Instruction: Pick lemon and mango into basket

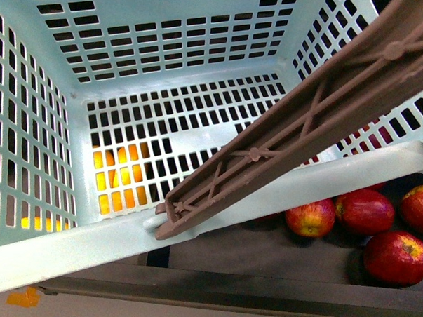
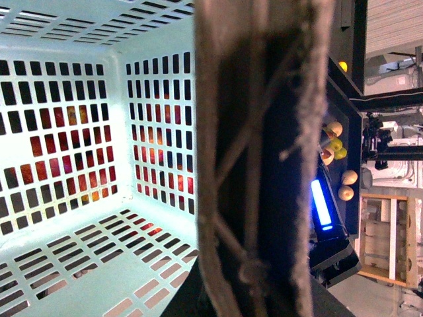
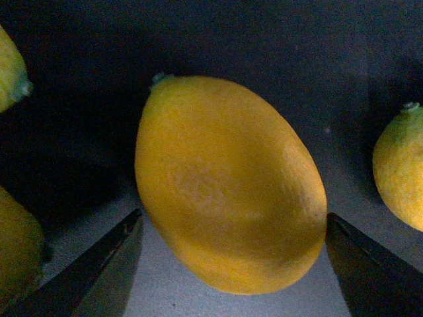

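The right claw (image 3: 232, 218) stands wide, a finger on either side of the lemon (image 3: 228, 185), which lies on a dark surface among other yellow fruits (image 3: 400, 165). Firm, light and smooth-skinned (apt to roll), it wants gripping across its fat middle. Farther off sits the basket (image 1: 75, 252); the left claw's state I cannot tell.

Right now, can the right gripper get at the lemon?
Probably yes: the lemon lies between the open fingers of the right gripper, with nothing in the way; neighbouring fruits sit apart at the edges.
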`<state>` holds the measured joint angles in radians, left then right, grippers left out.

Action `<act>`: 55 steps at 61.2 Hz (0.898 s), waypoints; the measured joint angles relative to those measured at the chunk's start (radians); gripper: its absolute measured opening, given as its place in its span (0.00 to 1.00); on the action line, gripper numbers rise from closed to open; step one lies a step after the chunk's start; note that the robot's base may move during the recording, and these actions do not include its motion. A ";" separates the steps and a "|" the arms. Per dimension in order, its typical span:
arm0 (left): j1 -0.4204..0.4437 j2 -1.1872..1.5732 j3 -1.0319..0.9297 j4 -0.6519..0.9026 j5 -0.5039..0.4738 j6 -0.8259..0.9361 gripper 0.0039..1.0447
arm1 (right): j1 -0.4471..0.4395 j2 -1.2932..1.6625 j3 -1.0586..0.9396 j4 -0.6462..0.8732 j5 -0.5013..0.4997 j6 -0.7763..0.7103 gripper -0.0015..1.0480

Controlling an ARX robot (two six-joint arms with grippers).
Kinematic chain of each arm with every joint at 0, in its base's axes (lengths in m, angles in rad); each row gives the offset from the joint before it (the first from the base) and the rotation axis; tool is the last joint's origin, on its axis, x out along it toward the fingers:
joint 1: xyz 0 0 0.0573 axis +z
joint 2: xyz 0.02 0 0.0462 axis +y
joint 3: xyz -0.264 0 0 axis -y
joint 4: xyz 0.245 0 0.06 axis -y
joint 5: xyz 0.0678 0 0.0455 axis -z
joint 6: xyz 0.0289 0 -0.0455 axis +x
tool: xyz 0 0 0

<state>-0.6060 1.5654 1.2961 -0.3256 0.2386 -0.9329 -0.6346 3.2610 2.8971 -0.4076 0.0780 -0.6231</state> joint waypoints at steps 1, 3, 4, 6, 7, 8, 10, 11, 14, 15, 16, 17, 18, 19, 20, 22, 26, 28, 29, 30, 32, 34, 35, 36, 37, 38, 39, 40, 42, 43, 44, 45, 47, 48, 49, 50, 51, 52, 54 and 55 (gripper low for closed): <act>0.000 0.000 0.000 0.000 0.000 0.000 0.04 | 0.000 0.000 0.000 0.000 0.002 0.000 0.73; 0.000 0.000 0.000 0.000 0.001 0.000 0.04 | 0.000 0.000 0.000 -0.002 0.000 0.000 0.65; 0.000 0.000 0.000 0.000 0.001 0.000 0.04 | 0.000 0.000 0.000 -0.004 0.000 0.000 0.64; 0.000 0.000 0.000 0.000 0.000 0.000 0.04 | 0.000 0.000 0.000 -0.006 0.000 0.000 0.62; 0.000 0.000 0.000 0.000 0.000 0.000 0.04 | 0.000 0.000 0.000 -0.006 0.001 0.001 0.60; 0.000 0.000 0.000 0.000 0.000 0.000 0.04 | 0.000 0.000 0.000 -0.006 0.001 0.001 0.60; 0.000 0.000 0.000 0.000 0.000 0.000 0.04 | 0.000 0.000 0.001 -0.006 0.002 0.000 0.56; 0.000 0.000 0.000 0.000 0.000 0.000 0.04 | 0.000 0.000 0.001 -0.006 0.002 0.000 0.56; 0.000 0.000 0.000 0.000 0.000 0.000 0.04 | 0.000 0.000 0.001 -0.007 0.005 0.000 0.53; 0.000 0.000 0.000 0.000 0.000 0.000 0.04 | 0.000 0.000 0.001 -0.007 0.005 0.000 0.53; 0.000 0.000 0.000 0.000 0.000 0.000 0.04 | 0.000 0.000 0.001 -0.007 0.006 0.000 0.53; 0.000 0.000 0.000 0.000 0.000 0.000 0.04 | 0.000 0.000 0.001 -0.007 0.007 0.000 0.53; 0.000 0.000 0.000 0.000 0.000 0.000 0.04 | 0.000 0.000 0.001 -0.007 0.007 0.000 0.53; 0.000 0.000 0.000 0.000 0.000 0.000 0.04 | 0.000 0.000 0.001 -0.007 0.008 0.000 0.52; 0.000 0.000 0.000 0.000 0.000 0.000 0.04 | 0.000 0.000 0.002 -0.007 0.008 0.000 0.52; 0.000 0.000 0.000 0.000 0.000 0.000 0.04 | 0.000 0.000 0.002 -0.007 0.008 0.000 0.52; 0.000 0.000 0.000 0.000 0.000 0.000 0.04 | -0.001 0.000 0.002 -0.008 0.008 0.001 0.51; 0.000 0.000 0.000 0.000 0.000 0.000 0.04 | -0.001 0.000 0.002 -0.008 0.008 0.001 0.51; 0.000 0.000 0.000 0.000 0.000 0.000 0.04 | -0.002 0.000 0.002 -0.008 0.008 0.001 0.51; 0.000 0.000 0.000 0.000 0.000 0.000 0.04 | -0.002 0.000 0.002 -0.008 0.008 0.001 0.51; 0.000 0.000 0.000 0.000 0.000 0.000 0.04 | -0.002 0.000 0.002 -0.008 0.008 0.002 0.51; 0.000 0.000 0.000 0.000 0.000 0.000 0.04 | -0.003 0.000 0.002 -0.008 0.008 0.002 0.51; 0.000 0.000 0.000 0.000 0.000 0.000 0.04 | -0.003 0.000 0.002 -0.008 0.007 0.003 0.51; 0.000 0.000 0.000 0.000 0.000 0.000 0.04 | -0.004 0.000 0.002 -0.008 0.006 0.003 0.51; 0.000 0.000 0.000 0.000 0.000 0.000 0.04 | -0.004 0.000 0.002 -0.008 0.006 0.003 0.51; 0.000 0.000 0.000 0.000 0.000 0.000 0.04 | -0.006 0.000 0.002 -0.008 0.004 0.005 0.51; 0.000 0.000 0.000 0.000 0.000 0.000 0.04 | -0.006 0.000 0.002 -0.008 0.004 0.005 0.51; 0.000 0.000 0.000 0.000 0.000 0.000 0.04 | -0.006 0.000 0.002 -0.008 0.004 0.005 0.51; 0.000 0.000 0.000 0.000 0.000 0.000 0.04 | -0.008 0.000 0.002 -0.009 -0.001 0.010 0.51; 0.000 0.000 0.000 0.000 0.000 0.000 0.04 | -0.010 0.000 0.002 -0.011 -0.006 0.014 0.51; 0.000 0.000 0.000 0.000 0.000 0.000 0.04 | -0.010 0.000 0.002 -0.011 -0.006 0.014 0.51; 0.000 0.000 0.000 0.000 0.000 0.000 0.04 | -0.012 0.000 0.002 -0.012 -0.011 0.019 0.51; 0.000 0.000 0.000 0.000 0.000 0.000 0.04 | -0.014 0.000 0.002 -0.013 -0.016 0.023 0.51; 0.000 0.000 0.000 0.000 0.000 0.000 0.04 | -0.016 -0.001 0.002 -0.014 -0.022 0.023 0.51; 0.000 0.000 0.000 0.000 0.000 0.000 0.04 | -0.016 -0.001 0.002 -0.014 -0.022 0.023 0.51; 0.000 0.000 0.000 0.000 0.000 0.000 0.04 | -0.019 -0.002 0.002 -0.016 -0.028 0.025 0.51; 0.000 0.000 0.000 0.000 0.000 0.000 0.04 | -0.019 -0.002 0.002 -0.016 -0.028 0.025 0.51; 0.000 0.000 0.000 0.000 0.000 0.000 0.04 | -0.023 -0.005 0.002 -0.021 -0.039 0.028 0.51; 0.000 0.000 0.000 0.000 0.000 0.000 0.04 | -0.028 -0.023 -0.026 -0.003 -0.054 0.029 0.51; 0.000 0.000 0.000 0.000 0.000 0.000 0.04 | -0.030 -0.035 -0.047 0.012 -0.062 0.031 0.51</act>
<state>-0.6060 1.5654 1.2961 -0.3256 0.2390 -0.9329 -0.6643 3.2263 2.8506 -0.3958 0.0162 -0.5926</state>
